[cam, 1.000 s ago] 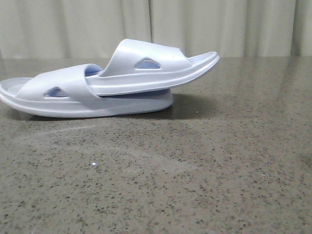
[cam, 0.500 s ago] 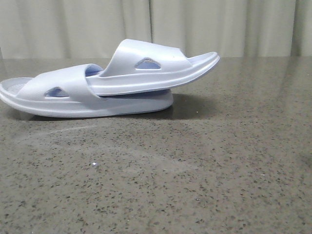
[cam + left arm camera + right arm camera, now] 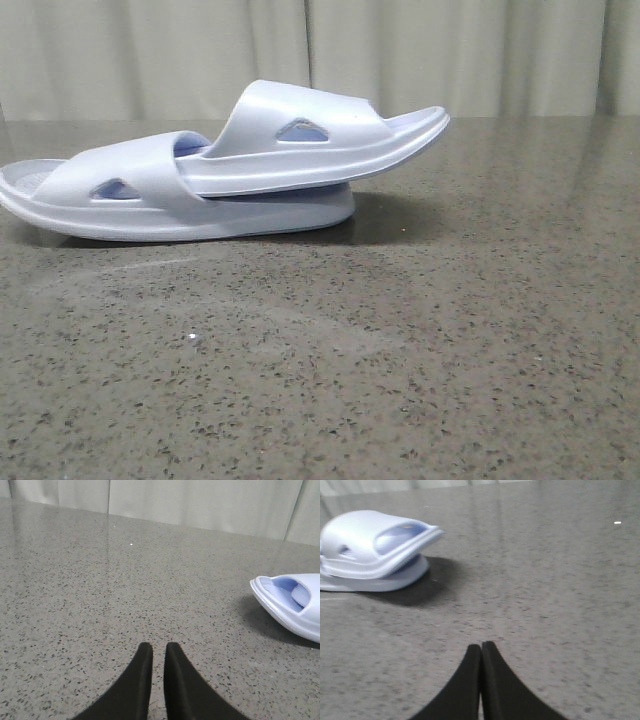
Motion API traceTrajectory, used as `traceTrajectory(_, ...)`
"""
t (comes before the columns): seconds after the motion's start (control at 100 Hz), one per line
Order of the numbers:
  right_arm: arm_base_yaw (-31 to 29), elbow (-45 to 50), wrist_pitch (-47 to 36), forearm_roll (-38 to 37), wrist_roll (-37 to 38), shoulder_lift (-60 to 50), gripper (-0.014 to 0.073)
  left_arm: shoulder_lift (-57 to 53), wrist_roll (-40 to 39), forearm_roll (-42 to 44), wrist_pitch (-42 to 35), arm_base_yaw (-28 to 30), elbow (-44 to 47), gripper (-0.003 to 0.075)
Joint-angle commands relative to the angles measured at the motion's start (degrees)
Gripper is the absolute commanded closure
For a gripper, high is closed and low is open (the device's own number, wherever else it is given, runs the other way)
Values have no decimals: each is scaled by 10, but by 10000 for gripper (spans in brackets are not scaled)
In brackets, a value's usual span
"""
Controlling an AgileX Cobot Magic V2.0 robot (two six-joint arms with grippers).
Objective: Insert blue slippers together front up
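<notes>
Two pale lavender-blue slippers lie on the table at the left of the front view. The lower slipper [image 3: 130, 200] lies flat. The upper slipper [image 3: 310, 150] has one end pushed under the lower one's strap, and its other end juts out to the right, raised. The right wrist view shows the upper slipper [image 3: 365, 540] resting on the lower one [image 3: 395, 580]. One slipper end [image 3: 295, 605] shows in the left wrist view. My left gripper [image 3: 159, 647] is empty, its fingers a narrow slit apart, over bare table. My right gripper [image 3: 481, 645] is shut and empty, away from the pair. Neither gripper shows in the front view.
The speckled grey stone table [image 3: 400, 350] fills all views. A pale curtain [image 3: 450, 50] hangs behind its far edge. A small bright speck [image 3: 193, 339] lies on the table in front of the slippers.
</notes>
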Motion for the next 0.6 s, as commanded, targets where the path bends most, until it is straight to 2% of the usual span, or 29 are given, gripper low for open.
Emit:
traceTrajectory(0.0,-1,-15,-57,-253,192,-3,683,-10,-5,-6,-38,1,5,705)
traceTrajectory(0.01,-1,-15,-58,-253,213,-3,683,-10,-5,-6,-38,1,5,705)
traceTrajectory(0.03,-1,-15,-62,-351,279,-7,683,-10,-5,-6,-38,1,5,705)
traceTrajectory(0.09,-4,-11,-72,-517,450,-16,683,-10,-5,-6,-38,1,5,705)
traceTrajectory(0.13,-14,-4,-84,-591,501,-25,683,-10,-5,-6,-38,1,5,705)
traceTrajectory(0.16,-22,7,-97,-613,516,-36,683,-10,-5,-6,-38,1,5,705)
traceTrajectory(0.32,-75,71,-148,-615,516,-114,683,-10,-5,-6,-38,1,5,705)
traceTrajectory(0.46,-104,125,-151,-613,516,-181,683,-10,-5,-6,-38,1,5,705)
traceTrajectory(0.51,-113,124,-99,-603,516,-203,683,-10,-5,-6,-38,1,5,705)
traceTrajectory(0.59,-124,124,-78,-603,516,-229,683,-10,-5,-6,-38,1,5,705)
